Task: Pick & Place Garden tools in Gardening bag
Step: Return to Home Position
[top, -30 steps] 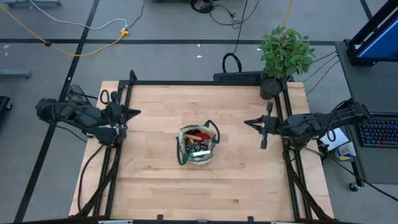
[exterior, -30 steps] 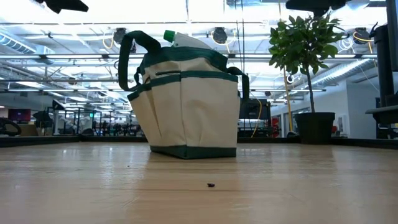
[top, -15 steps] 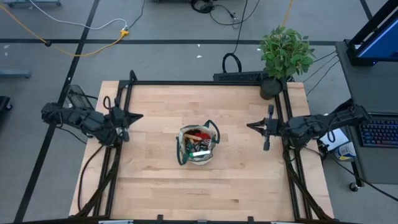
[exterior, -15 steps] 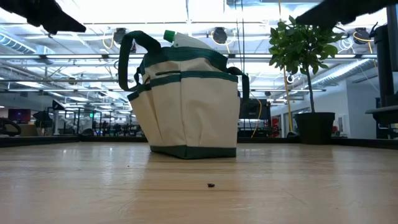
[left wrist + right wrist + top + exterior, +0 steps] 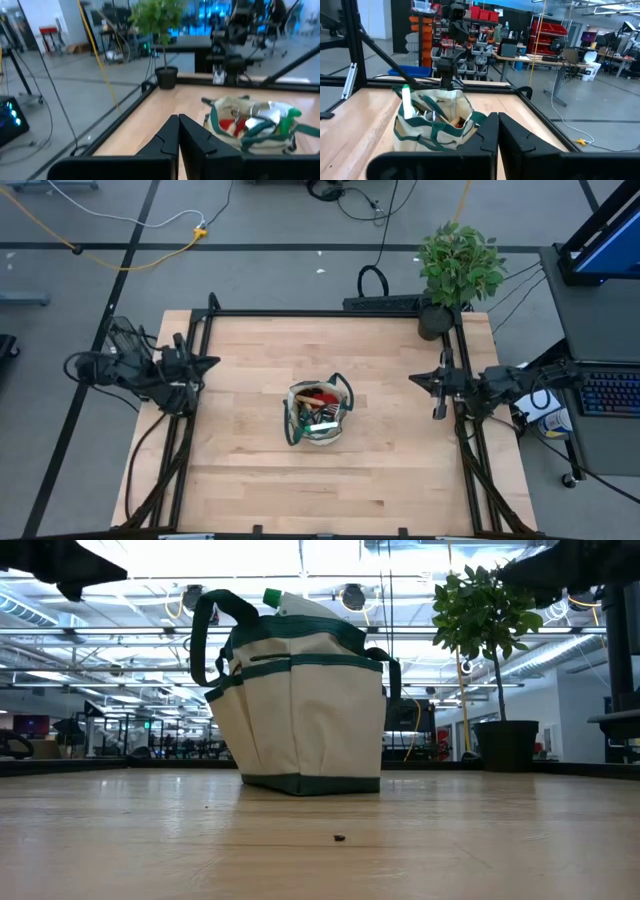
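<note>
The beige gardening bag (image 5: 318, 415) with dark green trim stands upright on its base at the table's middle; it also shows in the low view (image 5: 300, 700). Garden tools stick out of its top: a red item (image 5: 322, 393), a green and white item (image 5: 290, 602) and dark handles. My left gripper (image 5: 214, 363) is shut and empty above the table's left edge, well left of the bag. My right gripper (image 5: 414, 379) is shut and empty near the table's right edge, well right of the bag. Each wrist view shows the bag ahead (image 5: 252, 122) (image 5: 432, 120).
A potted green plant (image 5: 455, 265) stands at the table's far right corner. A black frame (image 5: 330, 313) runs around the wooden table. Bare wood lies all round the bag. A keyboard (image 5: 610, 392) sits on a desk to the right.
Both arms have drawn back from the bag: my left gripper toward the table's left edge, my right gripper toward the right edge. Both have stayed shut. The bag has not moved.
</note>
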Tool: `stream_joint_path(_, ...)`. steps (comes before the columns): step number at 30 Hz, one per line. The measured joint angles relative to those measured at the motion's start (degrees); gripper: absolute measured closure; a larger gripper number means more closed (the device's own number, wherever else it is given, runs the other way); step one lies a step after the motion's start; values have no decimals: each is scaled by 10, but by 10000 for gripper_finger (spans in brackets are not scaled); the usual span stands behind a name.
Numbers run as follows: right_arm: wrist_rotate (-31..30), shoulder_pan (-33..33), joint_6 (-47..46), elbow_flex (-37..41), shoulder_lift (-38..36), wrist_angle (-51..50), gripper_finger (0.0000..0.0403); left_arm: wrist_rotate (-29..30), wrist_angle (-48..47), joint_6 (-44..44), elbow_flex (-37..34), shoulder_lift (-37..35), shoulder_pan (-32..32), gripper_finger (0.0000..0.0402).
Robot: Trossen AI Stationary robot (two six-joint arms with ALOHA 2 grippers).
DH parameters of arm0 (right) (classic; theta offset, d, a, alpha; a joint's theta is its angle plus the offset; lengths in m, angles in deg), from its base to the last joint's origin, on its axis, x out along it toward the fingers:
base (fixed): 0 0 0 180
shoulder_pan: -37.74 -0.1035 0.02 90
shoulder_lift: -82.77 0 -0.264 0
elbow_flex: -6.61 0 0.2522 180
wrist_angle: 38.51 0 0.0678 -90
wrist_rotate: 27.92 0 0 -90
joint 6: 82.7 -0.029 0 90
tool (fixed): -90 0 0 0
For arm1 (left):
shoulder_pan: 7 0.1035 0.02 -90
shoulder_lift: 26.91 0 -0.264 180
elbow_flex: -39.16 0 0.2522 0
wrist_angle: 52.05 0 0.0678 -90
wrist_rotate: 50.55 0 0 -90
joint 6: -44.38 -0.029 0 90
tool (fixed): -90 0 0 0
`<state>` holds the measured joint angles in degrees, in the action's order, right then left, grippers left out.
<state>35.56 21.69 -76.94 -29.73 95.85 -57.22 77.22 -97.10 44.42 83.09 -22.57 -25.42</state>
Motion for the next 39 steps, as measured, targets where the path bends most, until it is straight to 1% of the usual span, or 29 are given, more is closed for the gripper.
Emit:
stream_joint_path(3, 0, 0, -2, 18, -22, 0, 403, -1, 65, -29, -45, -22, 0, 385)
stream_joint_path(5, 0, 0, -9, 28, -35, 0, 403, -1, 106, -31, -74, -27, 0, 391)
stream_joint_path(9, 0, 0, -18, 38, -51, 0, 403, -1, 137, -41, -112, -28, 0, 396)
stream_joint_path(13, 0, 0, -17, 41, -67, 0, 403, -1, 144, -43, -126, -28, 0, 387)
stream_joint_path(18, -3, 0, -17, 55, -90, 1, 403, -1, 146, -38, -146, -28, 0, 398)
stream_joint_path(21, -14, 0, -19, 70, -102, 5, 403, -1, 156, -35, -156, -28, 0, 391)
stream_joint_path(24, -25, 0, -21, 80, -112, 7, 403, 1, 183, -48, -169, -28, 0, 388)
stream_joint_path(27, -28, 0, -26, 88, -120, 8, 403, 0, 231, -63, -190, -28, 0, 397)
stream_joint_path(29, -47, 0, -34, 97, -125, 14, 403, 0, 254, -74, -203, -28, 0, 397)
stream_joint_path(32, -70, 0, -31, 115, -129, 31, 403, -1, 260, -79, -207, -28, 0, 389)
stream_joint_path(36, -64, 0, -30, 131, -129, 44, 403, -1, 260, -76, -207, -28, 0, 397)
stream_joint_path(39, -57, 0, -21, 142, -129, 54, 403, -8, 260, -74, -207, -28, 0, 395)
